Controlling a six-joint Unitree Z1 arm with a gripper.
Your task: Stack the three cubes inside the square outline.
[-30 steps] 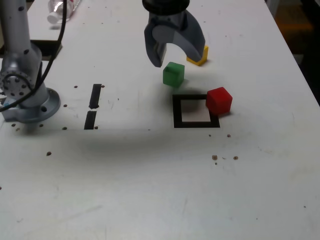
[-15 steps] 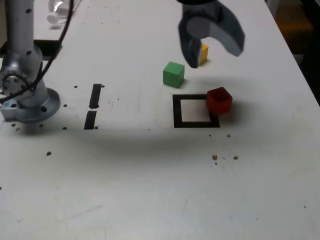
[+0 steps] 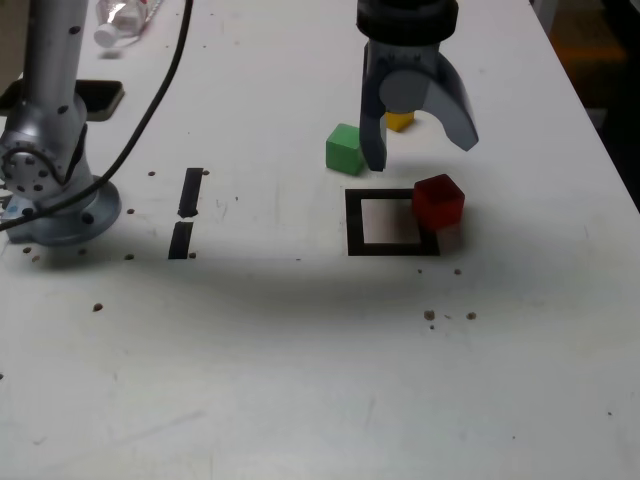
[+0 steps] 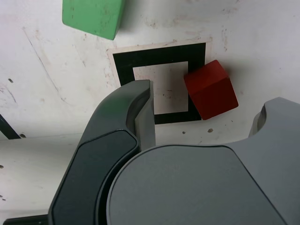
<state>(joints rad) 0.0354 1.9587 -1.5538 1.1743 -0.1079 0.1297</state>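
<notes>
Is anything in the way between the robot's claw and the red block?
Nothing visible stands between the open gripper and the red cube: in the wrist view, the cube shows unobstructed ahead of the jaws, and the green cube lies off to one side.

You can see a red cube point(image 3: 438, 203), a green cube point(image 3: 344, 150), a yellow cube point(image 3: 400, 121), and a black square outline point(image 3: 355, 222) with white inside.
</notes>
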